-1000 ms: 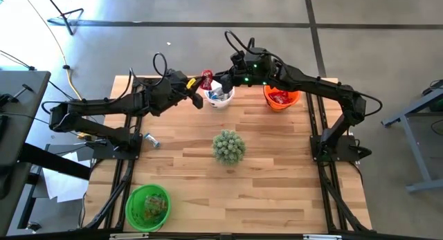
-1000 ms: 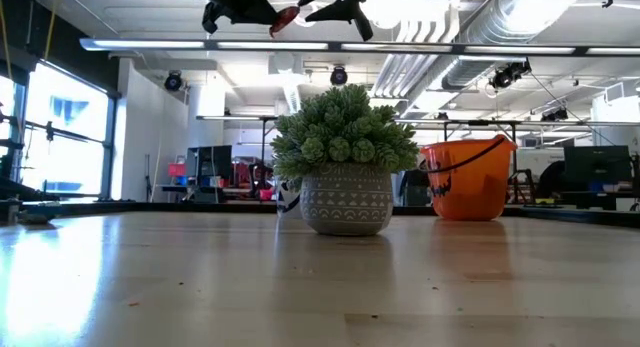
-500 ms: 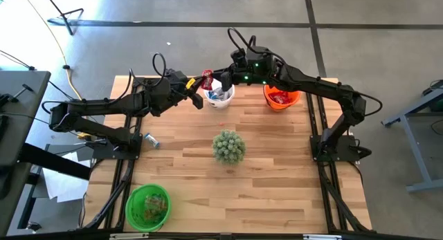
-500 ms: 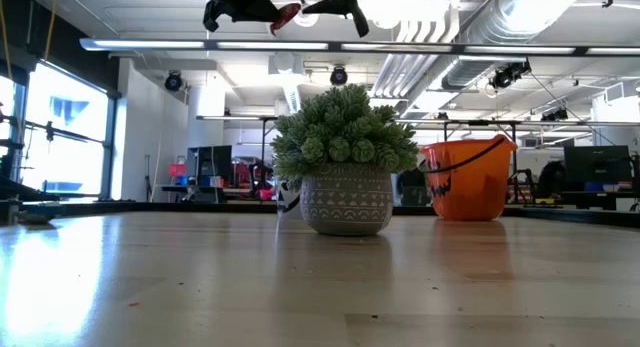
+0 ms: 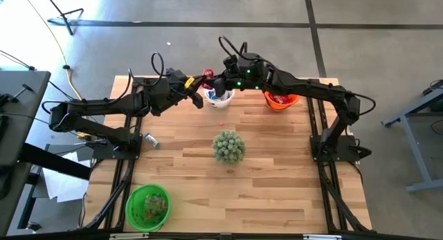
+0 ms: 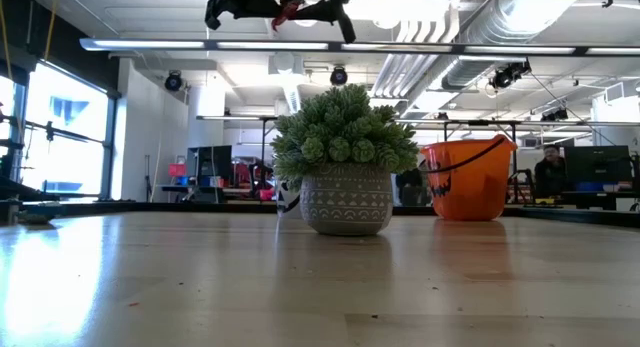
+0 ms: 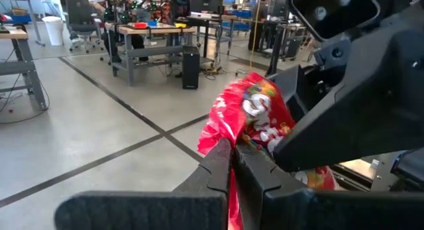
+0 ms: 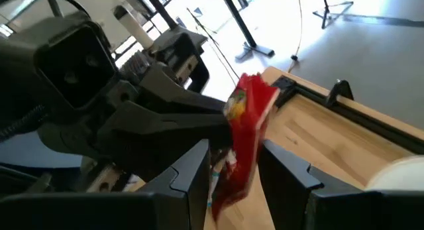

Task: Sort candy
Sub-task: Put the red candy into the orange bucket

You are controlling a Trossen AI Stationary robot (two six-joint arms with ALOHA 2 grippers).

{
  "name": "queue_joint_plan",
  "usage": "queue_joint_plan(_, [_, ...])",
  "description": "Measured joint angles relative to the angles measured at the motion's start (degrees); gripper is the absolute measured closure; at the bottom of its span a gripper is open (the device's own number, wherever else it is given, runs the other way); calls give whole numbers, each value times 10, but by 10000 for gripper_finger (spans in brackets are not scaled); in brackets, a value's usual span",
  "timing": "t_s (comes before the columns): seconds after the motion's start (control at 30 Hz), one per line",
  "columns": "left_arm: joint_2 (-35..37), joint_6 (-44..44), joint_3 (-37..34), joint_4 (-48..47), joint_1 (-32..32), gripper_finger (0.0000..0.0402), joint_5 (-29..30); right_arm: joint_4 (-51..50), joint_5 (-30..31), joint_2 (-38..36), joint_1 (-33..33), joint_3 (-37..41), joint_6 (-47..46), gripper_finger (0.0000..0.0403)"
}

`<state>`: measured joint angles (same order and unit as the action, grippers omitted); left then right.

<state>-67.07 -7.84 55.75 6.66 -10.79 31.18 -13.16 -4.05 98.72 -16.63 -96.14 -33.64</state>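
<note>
Gripping claw (left): the left claw is raised above the far edge of the tabletop, its two fingers pressed together on the lower edge of a shiny red packet.
Red packet: a crinkled candy wrapper with white and coloured print, held in the air just beside the white bucket; in the high view it shows as a small red patch between the two claws.
Receiving claw (right): the right claw reaches in from the opposite side, fingers parted, one on each side of the same packet; whether the fingers touch the wrapper cannot be told.
Meeting point: in the low view both claws and the packet sit high in the air, above the potted plant.
White bucket: stands at the far edge of the tabletop, near the middle, with blue-and-white wrappers inside; partly covered by the right arm.
Orange bucket: stands to the right of the white bucket, with red packets inside; in the low view it shows beside the plant.
Green bucket: stands at the near left corner of the tabletop, well apart from the arms, with small mixed pieces in it.
Potted plant: a green spiky ball in a patterned grey pot, near the centre of the tabletop.
Loose sweet: a light wrapped piece lying on the left side of the tabletop, near the left arm's base.
</note>
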Motion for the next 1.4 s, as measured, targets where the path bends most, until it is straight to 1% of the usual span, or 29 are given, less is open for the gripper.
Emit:
queue_joint_plan(0.1, [1,0,0,-2,1,402,-1,14,2,4,3,0,0,282])
queue_joint_plan(0.2, [1,0,0,-2,3,402,0,18,2,4,2,0,0,296])
queue_joint_plan(0.27, [1,0,0,-2,4,402,0,17,4,4,3,0,0,317])
queue_joint_plan(0.4, [1,2,0,-2,4,402,0,17,5,4,2,0,6,380])
queue_joint_plan(0.43, [2,3,0,-2,4,402,0,17,5,4,2,0,9,387])
queue_joint_plan(0.6, [10,33,0,-5,4,401,-5,20,0,4,1,0,6,381])
queue_joint_plan(0.73, [29,55,0,-21,4,401,-9,23,-5,4,2,0,14,396])
queue_joint_plan(0.83, [45,57,0,-38,5,401,-11,25,-5,4,1,0,15,395])
queue_joint_plan(1.03, [69,60,0,-83,3,401,2,18,-4,4,-11,0,16,399])
queue_joint_plan(1.27, [82,55,0,-148,4,401,4,11,-10,3,-31,0,21,401])
queue_joint_plan(1.4, [83,55,0,-190,4,401,22,-37,-8,-2,-55,0,29,401])
